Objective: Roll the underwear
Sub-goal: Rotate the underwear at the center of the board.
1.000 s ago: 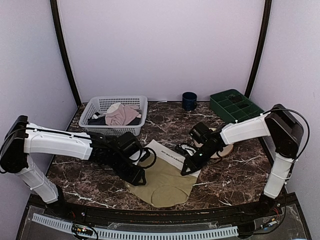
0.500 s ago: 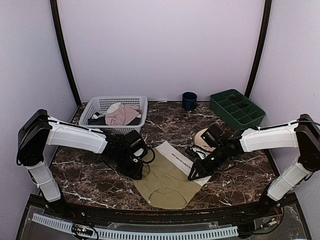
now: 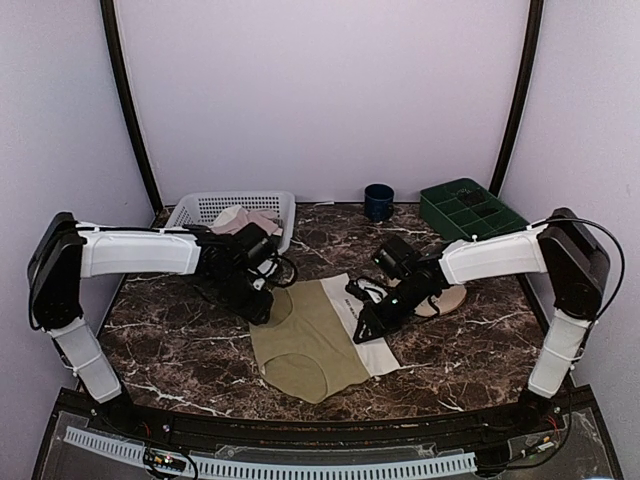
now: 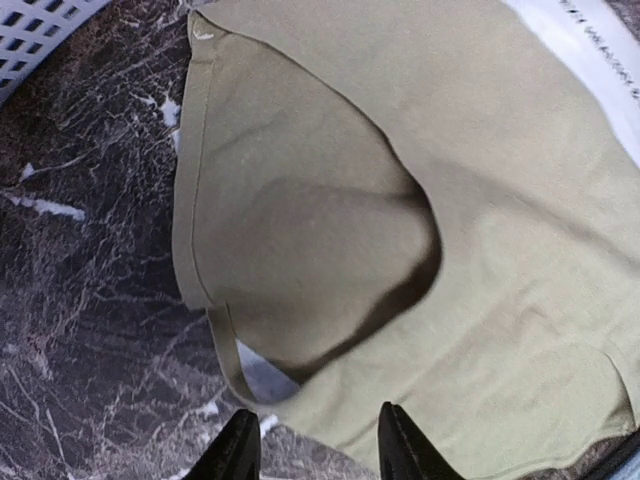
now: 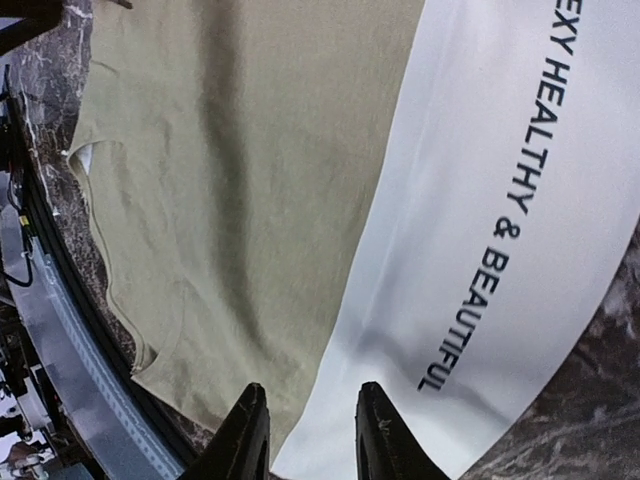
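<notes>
The left hand (image 3: pixel 262 302) has pulled back toward the basket (image 3: pixel 195 210), its fingers parted and empty over the leg opening (image 4: pixel 330 260). The underwear (image 3: pixel 310 340) now lies flatter and further left on the tabletop (image 3: pixel 470 340), probably ready for rolling. The right hand (image 3: pixel 365 322), narrowly parted and empty, hovers above the waistband (image 5: pixel 500 200). Only its wrist view makes the lettering readable.

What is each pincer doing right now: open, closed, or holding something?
Left pincer: open over the olive underwear, gripping nothing.
Right pincer: open over its cream waistband, gripping nothing.
</notes>
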`<state>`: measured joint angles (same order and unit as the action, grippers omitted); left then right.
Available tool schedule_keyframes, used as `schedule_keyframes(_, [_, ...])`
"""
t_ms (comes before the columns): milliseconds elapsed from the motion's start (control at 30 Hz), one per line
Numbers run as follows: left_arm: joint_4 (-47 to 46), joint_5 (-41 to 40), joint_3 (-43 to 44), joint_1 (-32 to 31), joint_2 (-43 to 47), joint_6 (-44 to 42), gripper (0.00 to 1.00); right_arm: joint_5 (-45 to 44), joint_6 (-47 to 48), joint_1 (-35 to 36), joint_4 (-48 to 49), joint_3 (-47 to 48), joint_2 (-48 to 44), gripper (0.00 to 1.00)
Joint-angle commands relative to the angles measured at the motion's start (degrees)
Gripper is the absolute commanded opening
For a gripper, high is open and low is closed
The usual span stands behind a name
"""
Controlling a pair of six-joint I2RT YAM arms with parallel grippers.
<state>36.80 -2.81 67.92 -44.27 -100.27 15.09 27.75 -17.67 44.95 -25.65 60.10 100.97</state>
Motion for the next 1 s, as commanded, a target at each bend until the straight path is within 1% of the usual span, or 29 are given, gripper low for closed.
schedule_keyframes(0, [0.2,6.0,-5.2,-0.5,11.4,2.0,0.45,-2.0,3.4,-0.1,-0.4,5.5,6.1,0.28])
schedule_keyframes(67, [-2.3,9.4,-7.9,-1.2,14.7,3.7,0.45,-3.8,3.4,-0.1,-1.2,8.1,8.2,0.25])
schedule_keyframes(167, [-6.8,13.4,-12.0,-3.7,17.6,5.8,0.45,-6.7,2.0,-1.2,-2.0,7.1,9.0,0.2])
schedule_keyframes(333, [-6.0,11.8,-12.3,-10.0,14.9,7.6,0.45,-10.8,1.0,-2.7,-2.1,-3.4,5.4,0.16])
schedule_keyframes(433, [-7.7,12.0,-11.7,-13.4,12.8,8.6,0.44,-9.1,-0.2,-2.2,-0.3,-9.2,1.7,0.16])
schedule_keyframes(533, [-9.6,12.4,-11.4,-15.8,10.3,9.3,0.44,-6.6,-3.0,-0.6,1.9,-13.0,-2.1,0.16])
schedule_keyframes(633, [-12.3,13.6,-11.2,-17.6,7.8,10.1,0.44,-5.4,-6.3,0.9,3.8,-14.7,-5.5,0.19])
schedule_keyframes(733, [-14.3,14.0,-10.9,-18.8,4.3,10.7,0.44,-6.5,-9.1,1.0,4.3,-14.0,-9.0,0.22])
schedule_keyframes(833, [-11.1,11.3,-10.2,-19.3,1.9,10.6,0.43,-9.3,-9.6,0.9,1.4,-10.7,-12.5,0.27])
schedule_keyframes(967, [-7.1,6.6,-12.7,-19.1,3.8,10.7,0.42,-13.5,-8.7,0.8,-4.0,-5.8,-15.5,0.35])
